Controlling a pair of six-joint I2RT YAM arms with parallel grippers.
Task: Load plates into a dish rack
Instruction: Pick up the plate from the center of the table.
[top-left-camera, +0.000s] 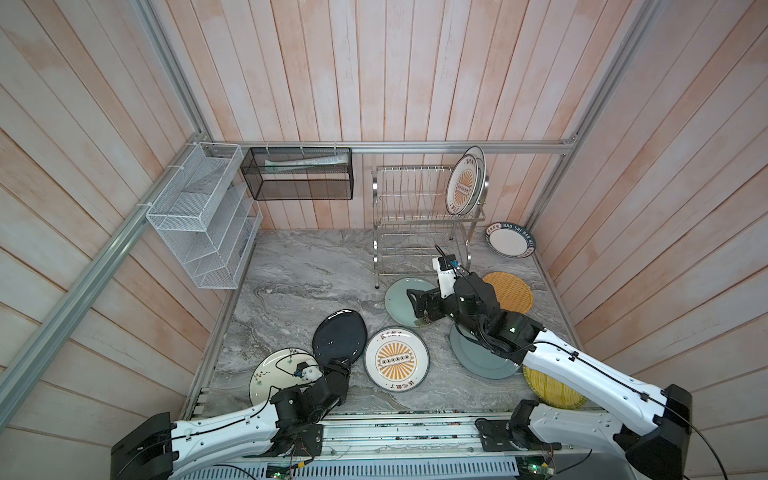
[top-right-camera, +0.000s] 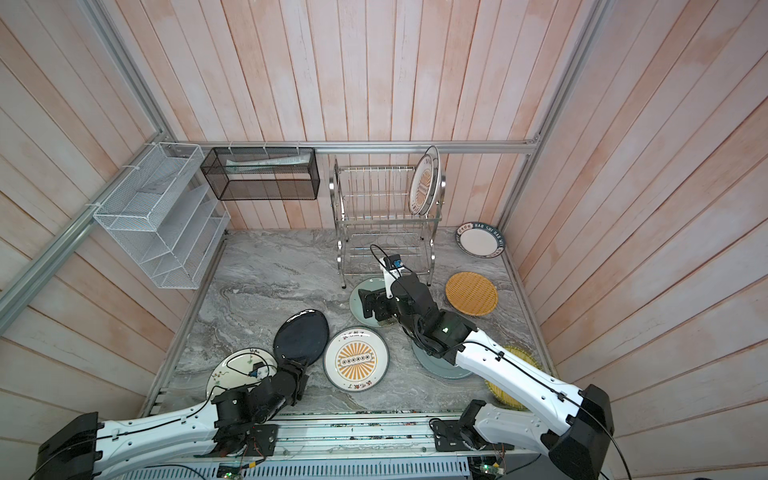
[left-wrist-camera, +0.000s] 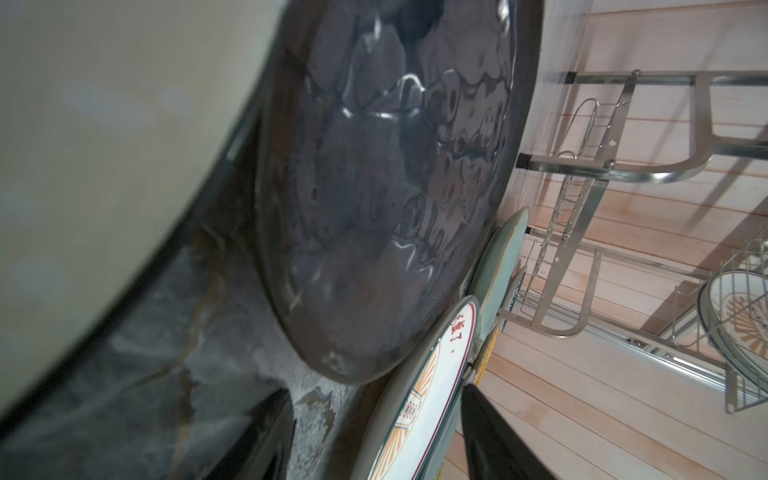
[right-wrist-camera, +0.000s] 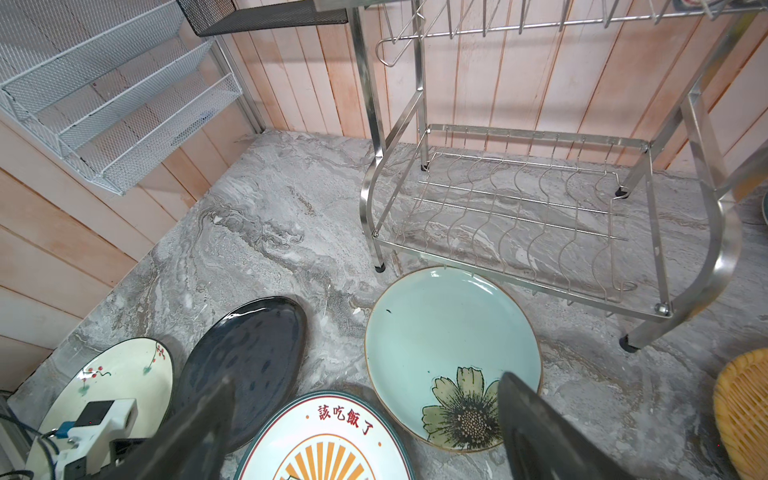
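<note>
Two plates (top-left-camera: 464, 180) are slotted upright at the right end of the steel dish rack (top-left-camera: 409, 208)'s top tier; the others are scattered across the marble (top-left-camera: 299, 274), glossy black one (top-left-camera: 338, 336) tipped up.

Green flower plate (right-wrist-camera: 449, 332) flat on tabletop (right-wrist-camera: 270, 232), just in frt of dish rack (right-wrist-camera: 725, 237); black plate (right-wrist-camera: 249, 357) nr it; right gripper (right-wrist-camera: 365, 380) jaws wide.

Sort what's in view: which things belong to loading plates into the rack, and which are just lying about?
Job: dish rack, racked sunburst plate, loose sunburst plate, black plate, flower plate, grey-blue plate, cream plate, orange woven plate, yellow woven plate, lettered-rim plate.
Lying about: white mesh organiser, black mesh basket.
</note>
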